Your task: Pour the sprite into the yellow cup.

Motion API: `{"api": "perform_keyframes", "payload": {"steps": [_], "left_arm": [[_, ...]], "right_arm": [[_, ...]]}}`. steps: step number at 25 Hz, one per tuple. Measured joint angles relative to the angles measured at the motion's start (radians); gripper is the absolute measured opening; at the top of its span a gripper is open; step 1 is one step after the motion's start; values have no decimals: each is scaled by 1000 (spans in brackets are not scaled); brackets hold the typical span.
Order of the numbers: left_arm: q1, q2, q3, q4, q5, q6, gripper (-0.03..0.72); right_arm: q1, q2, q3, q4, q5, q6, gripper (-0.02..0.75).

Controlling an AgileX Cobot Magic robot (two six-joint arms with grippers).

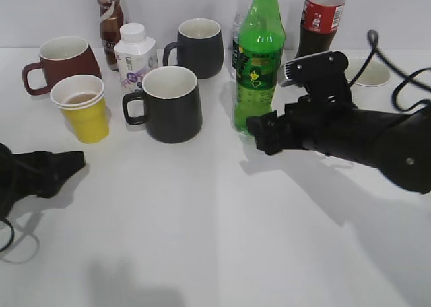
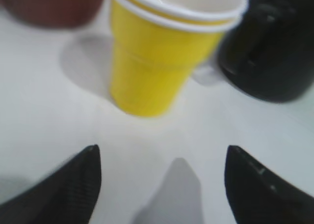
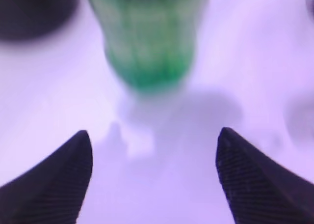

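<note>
The sprite [image 1: 257, 58] is a tall green bottle standing upright at the back middle of the table. In the right wrist view it is a blurred green shape [image 3: 149, 42] just ahead of the jaws. My right gripper [image 1: 261, 133] [image 3: 154, 145] is open and empty, low beside the bottle's base and not touching it. The yellow cup [image 1: 83, 108] stands at the left with brownish liquid inside; it also shows in the left wrist view [image 2: 157, 57]. My left gripper [image 1: 74, 160] [image 2: 162, 160] is open and empty, a little in front of the cup.
A dark red mug [image 1: 62, 59] stands behind the yellow cup. Two black mugs [image 1: 168, 104] [image 1: 199, 48], a white milk bottle [image 1: 135, 56], a brown drink bottle [image 1: 110, 21], a clear bottle [image 1: 240, 24], a cola bottle [image 1: 320, 21] and a white bowl [image 1: 369, 71] crowd the back.
</note>
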Motion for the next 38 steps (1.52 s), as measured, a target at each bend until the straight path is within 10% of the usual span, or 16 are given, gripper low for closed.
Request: {"api": "perform_keyframes", "payload": {"steps": [8,13,22,38], "left_arm": [[0,-338,-37,14,592,-212,588],[-45,-501,-167,-171,1071,-232,587],[-335,-782,-420,-270,1931,70,570],[-416,-1481,-299,-389,2030,462,544]], "right_arm": [[0,-186,-29,-43,550,3,573],[0,-316,-105,12,992,3,566],[0,-611,-123,77,1346,3,565],[0,-1431,115,-51,1707,-51,564]]}}
